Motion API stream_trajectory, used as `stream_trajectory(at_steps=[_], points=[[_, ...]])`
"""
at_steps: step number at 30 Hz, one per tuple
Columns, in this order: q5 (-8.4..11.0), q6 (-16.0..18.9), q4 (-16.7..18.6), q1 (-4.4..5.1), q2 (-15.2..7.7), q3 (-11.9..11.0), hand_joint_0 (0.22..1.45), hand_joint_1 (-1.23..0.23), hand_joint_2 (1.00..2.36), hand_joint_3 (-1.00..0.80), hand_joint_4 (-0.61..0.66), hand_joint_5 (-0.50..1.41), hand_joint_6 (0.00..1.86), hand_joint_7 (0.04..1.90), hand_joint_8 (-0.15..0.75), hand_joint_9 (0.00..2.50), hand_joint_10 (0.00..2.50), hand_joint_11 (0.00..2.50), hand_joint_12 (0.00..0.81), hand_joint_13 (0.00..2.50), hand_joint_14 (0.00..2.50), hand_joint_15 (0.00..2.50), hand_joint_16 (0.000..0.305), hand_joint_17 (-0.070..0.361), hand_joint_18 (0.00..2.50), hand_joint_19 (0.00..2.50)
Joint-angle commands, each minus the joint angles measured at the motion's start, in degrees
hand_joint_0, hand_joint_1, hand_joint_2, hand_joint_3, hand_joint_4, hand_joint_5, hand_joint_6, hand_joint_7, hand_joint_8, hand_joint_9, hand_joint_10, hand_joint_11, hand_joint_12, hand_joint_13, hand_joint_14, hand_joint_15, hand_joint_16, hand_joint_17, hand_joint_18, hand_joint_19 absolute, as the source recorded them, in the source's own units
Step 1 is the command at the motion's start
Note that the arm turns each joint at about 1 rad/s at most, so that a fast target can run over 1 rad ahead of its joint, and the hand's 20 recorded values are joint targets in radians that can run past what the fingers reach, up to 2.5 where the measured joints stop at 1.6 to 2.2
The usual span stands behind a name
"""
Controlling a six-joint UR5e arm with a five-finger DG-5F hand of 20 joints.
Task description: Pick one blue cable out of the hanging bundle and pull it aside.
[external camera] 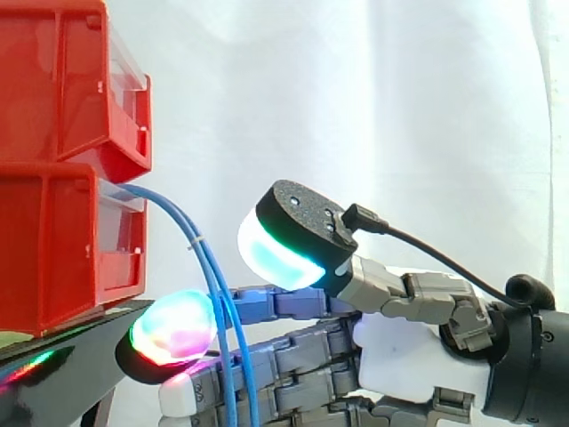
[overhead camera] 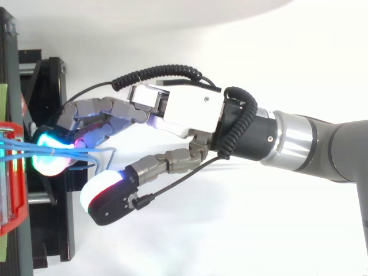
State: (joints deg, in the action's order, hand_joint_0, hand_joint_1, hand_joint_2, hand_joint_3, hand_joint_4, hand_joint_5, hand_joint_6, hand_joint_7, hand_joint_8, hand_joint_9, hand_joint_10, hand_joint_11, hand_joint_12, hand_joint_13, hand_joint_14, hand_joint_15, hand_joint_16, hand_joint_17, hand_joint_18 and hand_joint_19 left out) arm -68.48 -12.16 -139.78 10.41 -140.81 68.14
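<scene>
Reaching in from 3 o'clock in the side view, the hand (external camera: 418, 356) stretches its fingers (external camera: 293, 351) nearly straight toward the blue cables (external camera: 210, 267), its thumb (external camera: 284, 236) lifted well apart toward 12 o'clock, the grasp open and gripping nothing. The cables spill from the lower red bin (external camera: 53, 249) at 9 o'clock and hang toward 6 o'clock, crossing the fingers on the camera's side, just beside a fingertip (external camera: 173, 334) glowing magenta and green. From above, the fingers meet the strands beside the bin, over the black stand (overhead camera: 52, 230), the thumb swung toward 7 o'clock.
</scene>
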Motion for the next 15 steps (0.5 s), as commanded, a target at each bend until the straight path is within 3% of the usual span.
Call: stream_trajectory(at_steps=[1, 15], points=[[-0.6, 0.2, -0.3, -0.04, 0.0, 0.0, 0.53, -0.61, 1.0, -0.47, 0.28, -0.07, 0.5, 1.14, 0.253, 0.72, 0.01, 0.17, 0.254, 0.66, 0.01, 0.26, 0.032, 0.071, 0.39, 0.18], [-1.12, 0.6, -2.8, -0.39, 1.2, -0.1, 0.54, -0.61, 1.0, -0.46, 0.25, -0.05, 0.5, 1.25, 0.251, 0.74, 0.01, 0.19, 0.252, 0.67, 0.01, 0.27, 0.031, 0.069, 0.4, 0.18]])
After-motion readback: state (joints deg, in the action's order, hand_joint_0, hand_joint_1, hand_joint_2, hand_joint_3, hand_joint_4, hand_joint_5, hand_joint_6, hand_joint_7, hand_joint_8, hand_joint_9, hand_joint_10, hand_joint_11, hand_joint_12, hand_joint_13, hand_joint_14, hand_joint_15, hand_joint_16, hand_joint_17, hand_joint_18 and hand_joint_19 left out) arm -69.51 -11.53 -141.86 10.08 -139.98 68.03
